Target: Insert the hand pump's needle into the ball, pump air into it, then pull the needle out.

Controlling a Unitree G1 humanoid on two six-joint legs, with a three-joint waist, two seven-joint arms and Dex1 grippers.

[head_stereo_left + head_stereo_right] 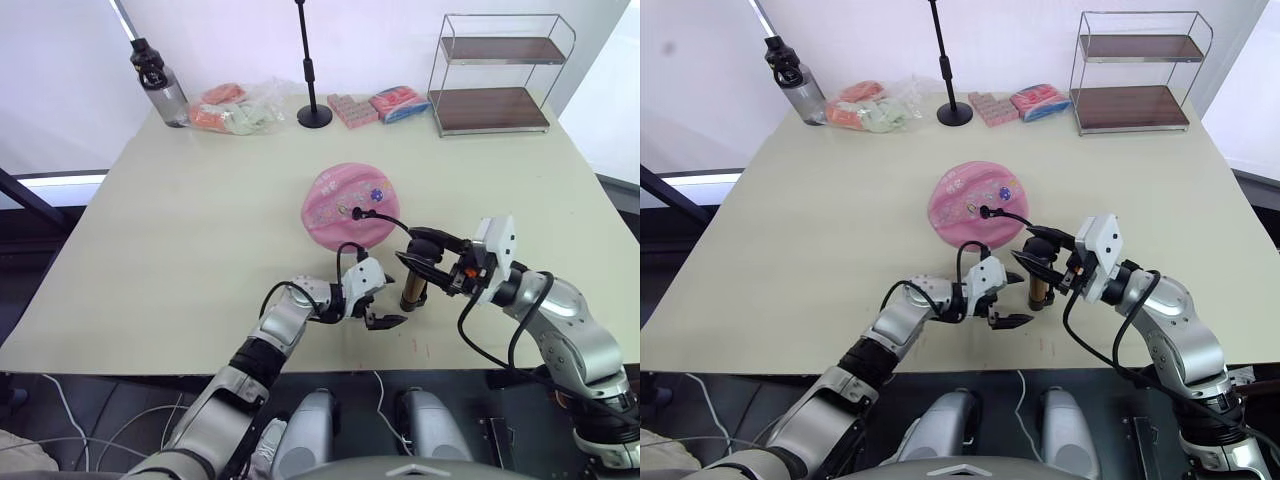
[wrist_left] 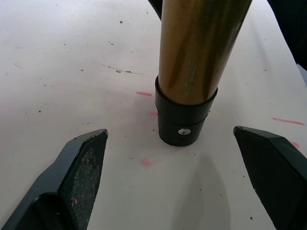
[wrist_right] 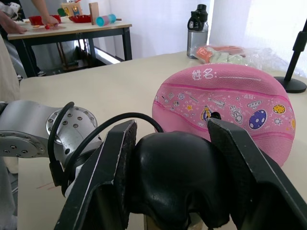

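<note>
The pink ball (image 1: 348, 205) lies flattened mid-table, stickers facing up. The hand pump (image 1: 412, 290) stands upright near the front edge, its black base cap (image 2: 183, 125) resting on the table. My right gripper (image 1: 425, 268) is shut on the pump's black handle (image 3: 172, 182) at the top. A thin black hose (image 1: 390, 220) arcs from the pump to the ball, where the needle's black fitting (image 3: 214, 115) sits against the surface; the pin itself is hidden. My left gripper (image 1: 386, 298) is open just left of the pump's base, fingers (image 2: 81, 163) spread wide, not touching it.
Along the far edge stand a water bottle (image 1: 160, 85), a clear bag of packets (image 1: 238, 108), a black stand (image 1: 312, 70), pink packets (image 1: 378, 105) and a two-tier wire shelf (image 1: 495, 75). The table's front edge (image 1: 300, 365) is close behind both grippers.
</note>
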